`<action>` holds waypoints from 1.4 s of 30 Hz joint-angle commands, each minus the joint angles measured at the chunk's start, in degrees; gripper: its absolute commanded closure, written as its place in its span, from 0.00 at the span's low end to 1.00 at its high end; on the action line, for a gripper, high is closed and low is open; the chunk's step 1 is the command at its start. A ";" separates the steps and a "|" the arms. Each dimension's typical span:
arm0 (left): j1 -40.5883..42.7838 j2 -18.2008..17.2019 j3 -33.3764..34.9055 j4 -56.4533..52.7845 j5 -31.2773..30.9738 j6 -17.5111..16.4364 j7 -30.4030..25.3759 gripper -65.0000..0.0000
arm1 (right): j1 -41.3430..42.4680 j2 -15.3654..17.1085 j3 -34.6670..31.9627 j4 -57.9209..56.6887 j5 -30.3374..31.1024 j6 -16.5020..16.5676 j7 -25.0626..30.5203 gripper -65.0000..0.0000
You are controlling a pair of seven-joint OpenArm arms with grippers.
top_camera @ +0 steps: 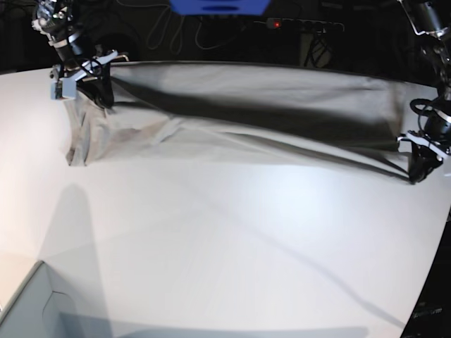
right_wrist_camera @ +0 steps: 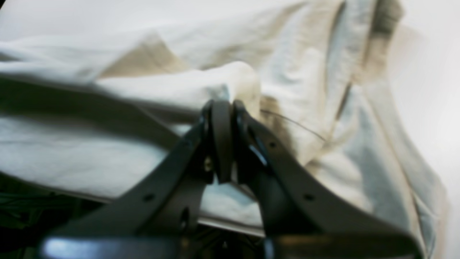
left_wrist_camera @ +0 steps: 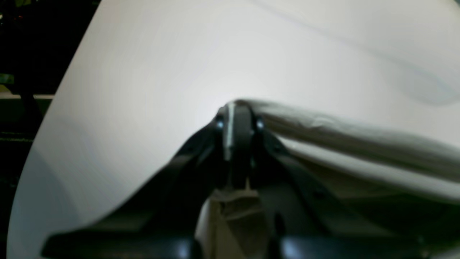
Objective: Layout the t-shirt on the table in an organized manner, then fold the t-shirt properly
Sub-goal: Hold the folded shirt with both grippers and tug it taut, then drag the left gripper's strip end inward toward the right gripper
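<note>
- Dark clutter of cables and a blue object (top_camera: 220, 6) fill the room behind, while the white table (top_camera: 232, 239) takes up nearly the whole base view, bare across its near half except for a pale grey box corner (top_camera: 42, 310) at the lower left.
- Along the far part of the table the t-shirt (top_camera: 239, 105) is drawn out into a long band between the two arms, part raised and part lying on the surface, with deep slack folds near its middle.
- At the left of the base view, the right gripper (right_wrist_camera: 223, 108) has its jaws pinched together on a bunched fold of the cloth; a flap hangs below that grip.
- At the right, close to the table's edge, the left gripper (left_wrist_camera: 238, 109) is likewise clamped on a thin edge of fabric, which runs off taut to one side in the wrist view.
- Risk, as I judge it: both holds are narrow pinches on soft cotton, so a hard outward pull could tug an edge free and drop that end in a heap.
- Lowering the arms unevenly would likely trap the middle wrinkles underneath, leaving a skewed layout.
- With the left end so near the rim, cloth set down there could slide off.
</note>
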 commanded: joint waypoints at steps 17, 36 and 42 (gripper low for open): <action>0.40 -2.25 -0.07 -8.23 -1.12 0.25 -1.94 1.00 | -0.26 0.81 0.50 0.53 0.72 0.82 1.38 1.00; 7.17 -2.60 6.26 -9.90 -1.12 0.25 -1.85 0.99 | -0.35 0.89 0.50 0.53 0.72 0.82 1.38 1.00; 8.84 -2.60 6.09 -9.29 -1.12 0.25 -1.77 0.70 | -0.35 0.89 0.50 0.53 0.72 0.82 1.38 1.00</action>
